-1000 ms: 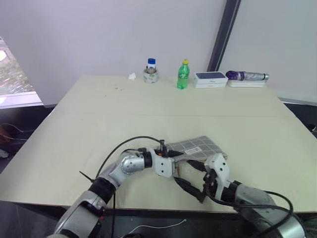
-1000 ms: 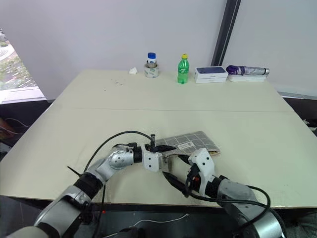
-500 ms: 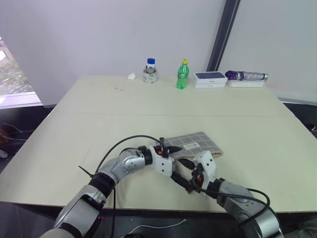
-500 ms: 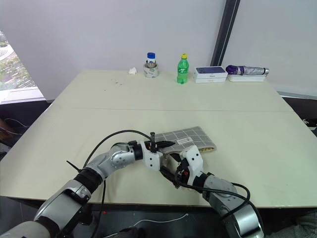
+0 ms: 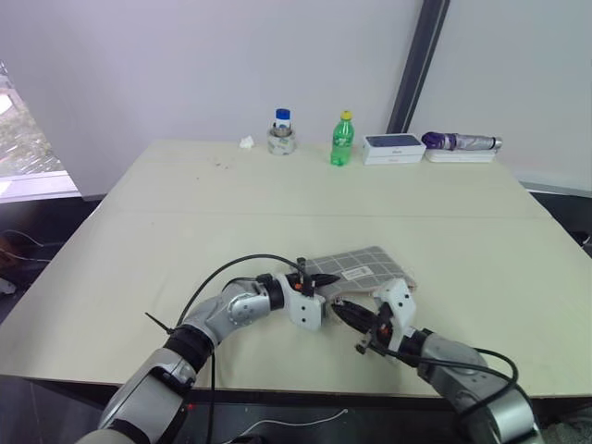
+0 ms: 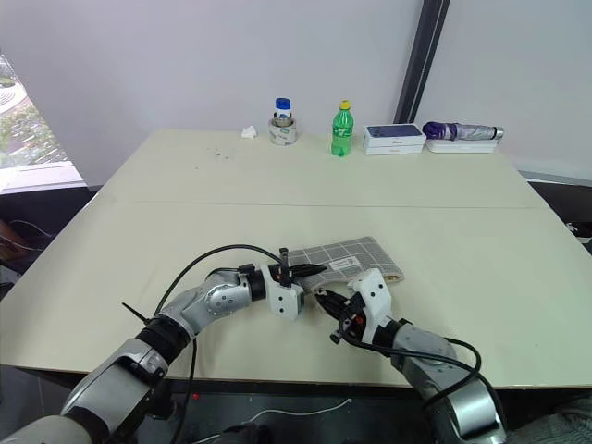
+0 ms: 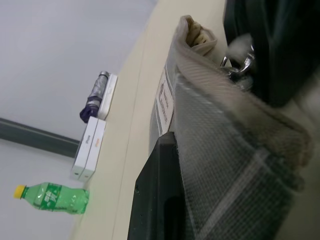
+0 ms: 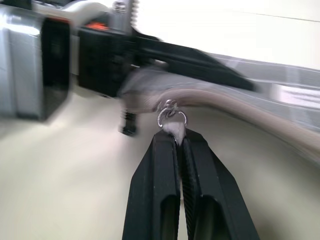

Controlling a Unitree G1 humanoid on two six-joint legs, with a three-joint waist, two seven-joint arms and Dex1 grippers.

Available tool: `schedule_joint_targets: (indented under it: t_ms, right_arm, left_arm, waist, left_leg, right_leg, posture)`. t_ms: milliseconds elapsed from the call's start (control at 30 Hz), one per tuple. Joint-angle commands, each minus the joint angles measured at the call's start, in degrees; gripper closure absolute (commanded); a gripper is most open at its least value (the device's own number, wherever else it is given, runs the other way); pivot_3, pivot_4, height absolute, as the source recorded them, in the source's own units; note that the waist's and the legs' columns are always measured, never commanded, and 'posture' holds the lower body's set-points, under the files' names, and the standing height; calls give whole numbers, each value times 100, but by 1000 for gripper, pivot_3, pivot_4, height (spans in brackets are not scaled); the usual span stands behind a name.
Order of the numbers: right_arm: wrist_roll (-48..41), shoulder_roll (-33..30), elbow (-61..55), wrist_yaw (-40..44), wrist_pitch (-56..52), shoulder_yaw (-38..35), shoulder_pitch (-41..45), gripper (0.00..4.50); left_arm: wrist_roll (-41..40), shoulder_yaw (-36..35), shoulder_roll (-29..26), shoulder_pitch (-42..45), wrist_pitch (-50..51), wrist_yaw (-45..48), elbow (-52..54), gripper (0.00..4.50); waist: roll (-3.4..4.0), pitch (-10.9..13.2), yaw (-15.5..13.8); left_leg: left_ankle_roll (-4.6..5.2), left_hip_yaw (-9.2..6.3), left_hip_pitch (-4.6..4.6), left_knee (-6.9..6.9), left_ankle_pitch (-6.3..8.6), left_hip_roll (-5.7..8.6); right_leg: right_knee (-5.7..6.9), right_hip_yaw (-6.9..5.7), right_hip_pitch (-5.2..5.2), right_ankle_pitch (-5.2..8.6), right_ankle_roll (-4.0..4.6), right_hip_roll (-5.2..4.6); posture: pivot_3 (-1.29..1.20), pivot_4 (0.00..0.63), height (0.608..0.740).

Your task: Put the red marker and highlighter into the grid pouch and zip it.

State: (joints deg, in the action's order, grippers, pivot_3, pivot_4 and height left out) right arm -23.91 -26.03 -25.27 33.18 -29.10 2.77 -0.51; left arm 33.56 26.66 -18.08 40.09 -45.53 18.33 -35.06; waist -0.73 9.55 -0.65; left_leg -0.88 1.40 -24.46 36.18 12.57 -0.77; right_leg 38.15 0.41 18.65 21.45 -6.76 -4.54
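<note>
The zipping step is in hand. The grid pouch lies near the table's near edge, its left end clamped by the left gripper. The right gripper is clenched on the zipper pull — a metal ring with a tab. Next, the pull must be drawn along the zipper while the pouch is held taut.

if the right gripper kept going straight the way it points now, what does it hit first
Probably the left gripper. The right gripper, shut on the zipper pull, points at the end of the grid pouch that the left gripper pinches, so pouch fabric and those black fingers come first; depth is hard to judge.
</note>
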Motion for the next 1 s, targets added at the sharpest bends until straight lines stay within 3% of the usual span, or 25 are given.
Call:
schedule_joint_targets:
  t_ms: [33, 300, 600, 667, 833, 967, 1000]
  right_arm:
    - [109, -388, 133, 119, 276, -609, -164, 4477]
    - [-217, -821, 433, 345, 520, -1325, -123, 4477]
    - [65, -1220, 935, 500, 772, -1783, -393, 4477]
    - [138, -1310, 1079, 470, 828, -1903, -418, 4477]
    - [232, -1469, 1409, 448, 1052, -2255, -505, 4477]
    - [179, -1468, 1464, 507, 1122, -2177, -432, 4477]
    - [57, -1471, 1388, 658, 1064, -2109, -441, 4161]
  left_arm:
    - [-118, -88, -205, -63, -55, -49, 50, 4500]
    - [-60, -69, -414, -32, -95, -131, -62, 4500]
    - [-211, -125, -857, -131, -369, -170, -210, 4500]
    - [-411, -161, -914, -153, -407, -31, -247, 4500]
    - [-1809, -191, -1196, -387, -427, 1278, -215, 4500]
    - [-2506, -346, -1308, -386, -173, 2053, -374, 4500]
    - [-2928, -430, -1294, -408, 104, 2436, -331, 4176]
  waist:
    - [0, 0, 0]
    - [0, 0, -3]
    - [1, 0, -3]
    - [1, 0, -4]
    - [2, -1, 9]
    - [2, -1, 10]
    - [2, -1, 10]
  left_leg:
    - [0, 0, 0, 0, 0, 0]
    - [0, 0, 0, 1, 0, 0]
    - [0, 3, 1, 0, 0, -2]
    - [0, 3, 2, 2, 0, -2]
    - [0, 3, 2, -1, 0, -4]
    - [-1, 4, 2, 2, -1, -4]
    - [0, 3, 3, 4, -1, -4]
  right_leg:
    - [0, 0, 0, 0, 0, 0]
    - [0, 0, -1, 0, 0, 0]
    - [0, 2, -1, 0, 0, 0]
    - [0, 2, -2, 0, 0, 0]
    - [0, 3, -1, 0, 1, 0]
    - [0, 3, -3, 0, 1, 1]
    - [1, 2, -4, 0, 1, 1]
  posture:
    - [0, 150, 740]
    - [0, 150, 740]
    - [0, 150, 740]
    - [0, 150, 740]
    - [0, 150, 740]
    - [0, 150, 740]
    - [0, 150, 740]
